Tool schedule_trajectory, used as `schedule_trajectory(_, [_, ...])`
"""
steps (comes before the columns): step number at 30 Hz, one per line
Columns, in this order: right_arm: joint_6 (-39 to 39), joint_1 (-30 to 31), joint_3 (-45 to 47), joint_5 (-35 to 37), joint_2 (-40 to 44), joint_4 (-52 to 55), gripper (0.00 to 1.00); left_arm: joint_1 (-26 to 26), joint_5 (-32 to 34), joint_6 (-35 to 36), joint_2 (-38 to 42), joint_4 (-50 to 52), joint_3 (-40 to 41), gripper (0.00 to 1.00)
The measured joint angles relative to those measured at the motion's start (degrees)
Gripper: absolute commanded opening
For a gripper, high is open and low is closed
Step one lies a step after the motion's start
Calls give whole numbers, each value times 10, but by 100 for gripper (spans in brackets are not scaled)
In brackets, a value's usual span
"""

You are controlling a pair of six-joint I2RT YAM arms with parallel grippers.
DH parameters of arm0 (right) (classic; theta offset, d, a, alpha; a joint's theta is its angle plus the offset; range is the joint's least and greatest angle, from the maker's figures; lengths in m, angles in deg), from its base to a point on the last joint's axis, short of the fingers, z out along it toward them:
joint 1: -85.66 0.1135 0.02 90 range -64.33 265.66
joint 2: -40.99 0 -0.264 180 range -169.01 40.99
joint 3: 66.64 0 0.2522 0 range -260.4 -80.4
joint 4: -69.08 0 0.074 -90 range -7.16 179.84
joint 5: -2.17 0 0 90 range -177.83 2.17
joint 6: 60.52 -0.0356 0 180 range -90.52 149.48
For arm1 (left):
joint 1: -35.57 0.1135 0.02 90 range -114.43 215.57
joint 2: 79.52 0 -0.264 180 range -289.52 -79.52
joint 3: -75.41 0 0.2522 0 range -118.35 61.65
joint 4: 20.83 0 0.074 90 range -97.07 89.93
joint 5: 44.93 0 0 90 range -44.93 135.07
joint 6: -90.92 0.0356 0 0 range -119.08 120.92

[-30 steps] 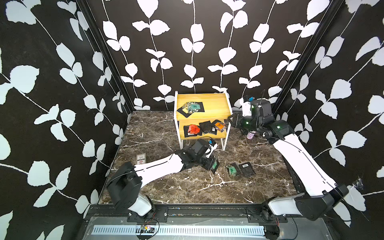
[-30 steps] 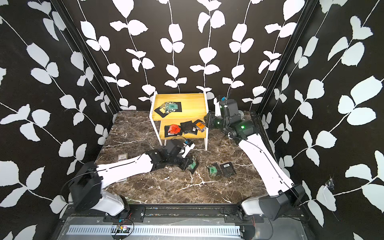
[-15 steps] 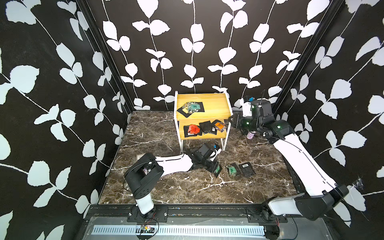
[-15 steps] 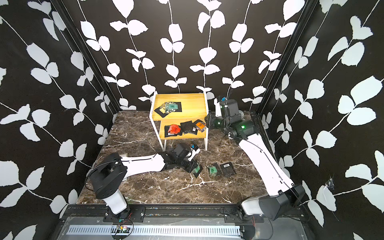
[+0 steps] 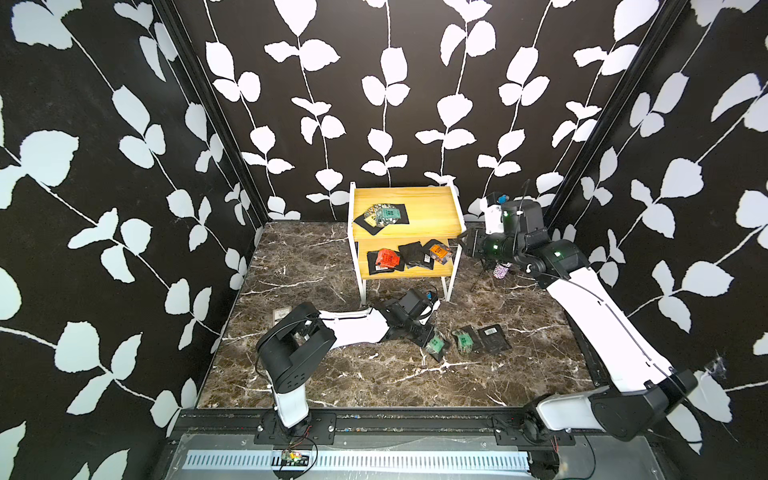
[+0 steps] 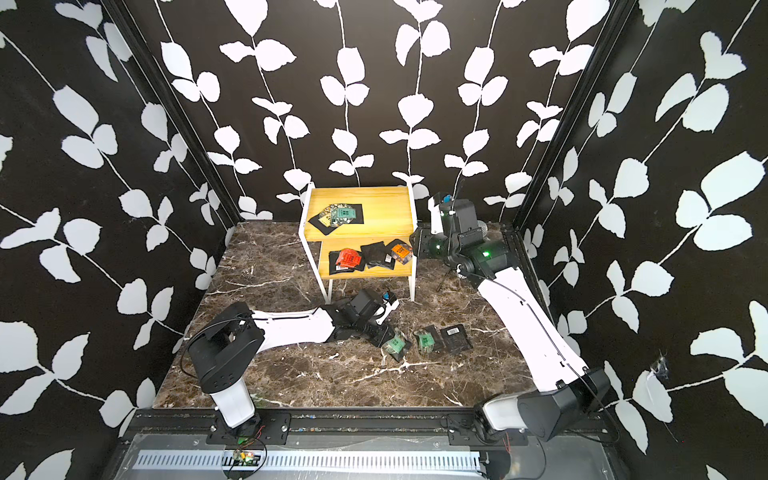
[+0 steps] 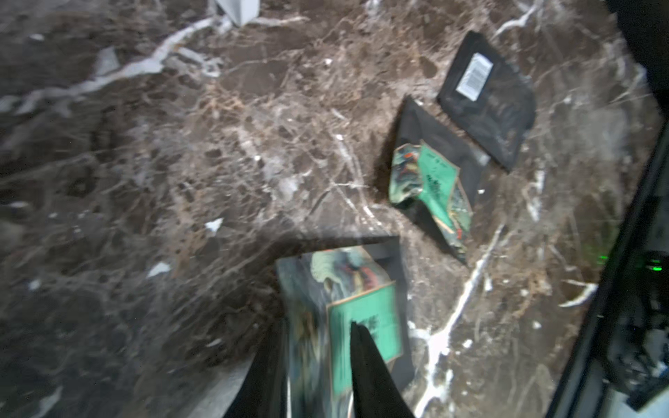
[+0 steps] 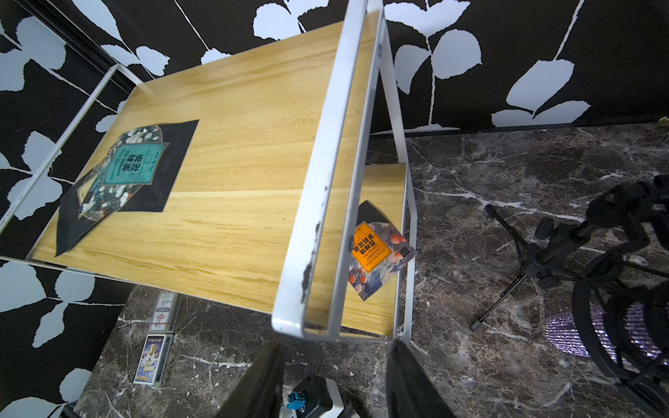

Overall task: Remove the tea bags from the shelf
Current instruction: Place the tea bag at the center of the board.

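The shelf (image 5: 428,208) stands at the back, and its yellow boards hold tea bags. A green tea bag (image 5: 384,214) lies on the top board. On the lower board lie a red tea bag (image 5: 386,258), a black one (image 5: 415,254) and an orange one (image 5: 439,251). On the floor in front lie two green tea bags (image 5: 463,341) and a black barcode tea bag (image 5: 493,337). My left gripper (image 7: 315,362) is low over the floor, its jaws slightly apart around the nearer green tea bag (image 7: 362,311). My right gripper (image 8: 333,362) hangs open and empty beside the shelf's top right corner (image 8: 307,325).
Printed cards (image 5: 282,316) lie on the marble floor left of the shelf; they also show in the right wrist view (image 8: 152,358). A small black tripod (image 8: 525,260) and a purple sparkly object (image 5: 500,270) stand right of the shelf under my right arm. Patterned walls close three sides.
My left arm has folded in and carried the green tea bag a little right and down to the floor. Its jaws have parted. My right arm has not moved.
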Motion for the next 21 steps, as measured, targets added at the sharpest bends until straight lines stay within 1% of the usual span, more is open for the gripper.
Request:
schedule_trajectory(2, [0,0,0,0,0,0,47,0,10,7,3,10,0,29])
schedule_trajectory(9, [0,0,0,0,0,0,47,0,44,22,35,44,12,29])
schedule_trajectory(12, [0,-1,0,0,0,0,47,0,51,24,54,61,16,32])
schedule_trajectory(15, [0,-1,0,0,0,0,47,0,60,24,87,82,19,34])
schedule_trajectory(21, [0,-1,0,-3,0,0,47,0,77,19,180,131,11,37])
